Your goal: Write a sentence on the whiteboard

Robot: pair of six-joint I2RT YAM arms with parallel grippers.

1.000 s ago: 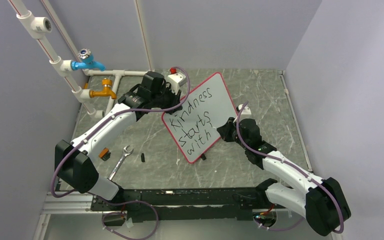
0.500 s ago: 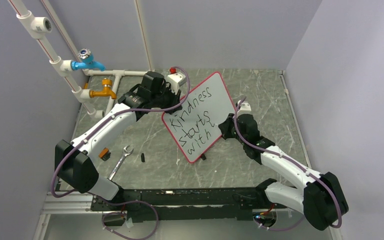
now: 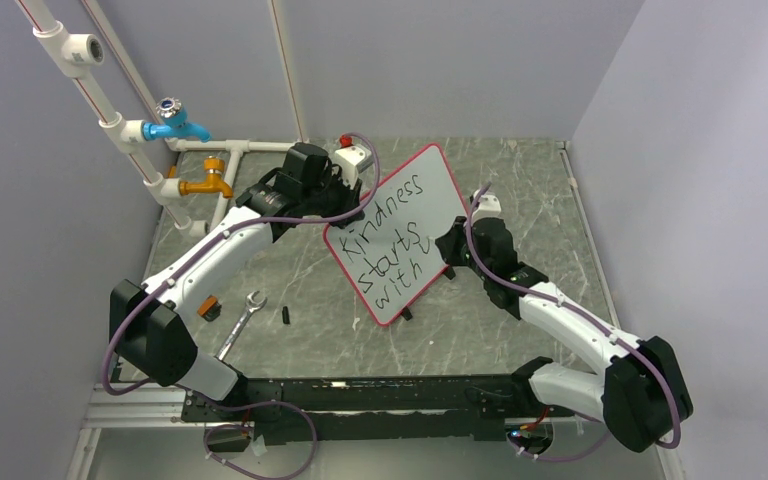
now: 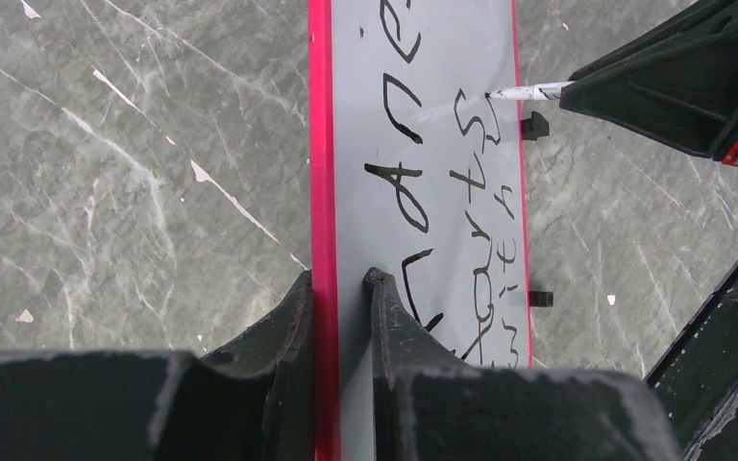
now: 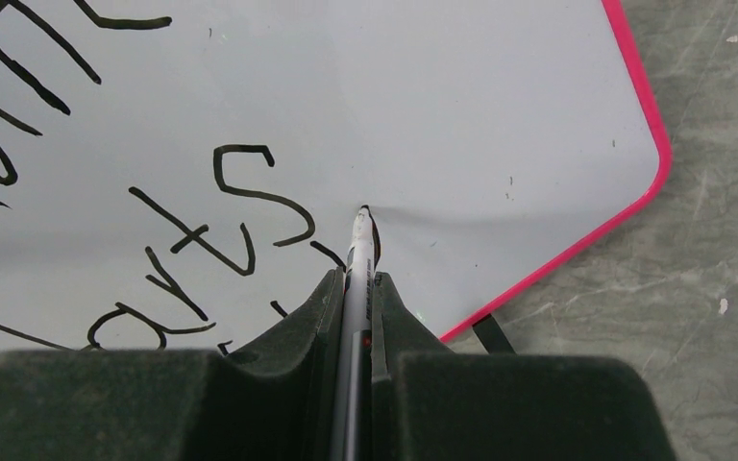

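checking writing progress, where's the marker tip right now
In the right wrist view the marker is clamped in the right fingers, its tip on the whiteboard just right of the final s in starts.

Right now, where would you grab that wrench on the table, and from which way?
Probably the slim straight handle of the wrench, coming straight down from above. It lies flat on the table, and its forked head looks wider, harder to pinch.
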